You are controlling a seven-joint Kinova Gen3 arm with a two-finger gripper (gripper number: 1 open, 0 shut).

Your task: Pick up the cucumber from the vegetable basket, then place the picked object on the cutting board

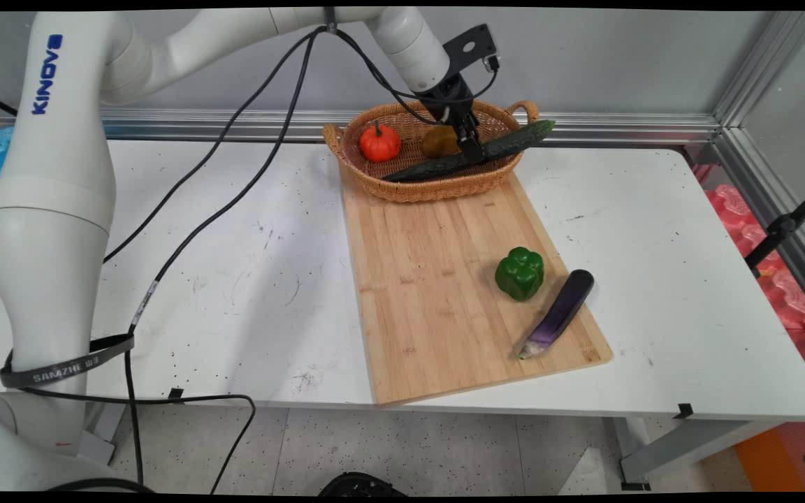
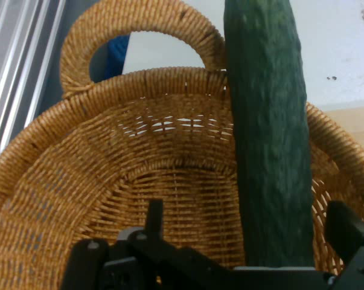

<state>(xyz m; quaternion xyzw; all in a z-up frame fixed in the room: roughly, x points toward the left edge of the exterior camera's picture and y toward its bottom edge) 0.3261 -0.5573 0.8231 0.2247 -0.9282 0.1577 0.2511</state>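
Tool [image 2: 245, 254] spread around cucumber [image 2: 266, 133] (lying across basket [image 1: 444, 185]); pumpkin [image 1: 379, 142] nearby.

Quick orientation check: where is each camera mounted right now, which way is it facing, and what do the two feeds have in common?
Main view: fixed above the table's near side, looking down toward the back wall; shows the arm and gripper in the basket.
Hand view: on the hand, looking along the gripper into the basket; shows linkage and fingers.
Shared: basket and cucumber, lying between the open fingers.

Arm reaches far, gripper [image 1: 473, 148] lowered, fingers spread.
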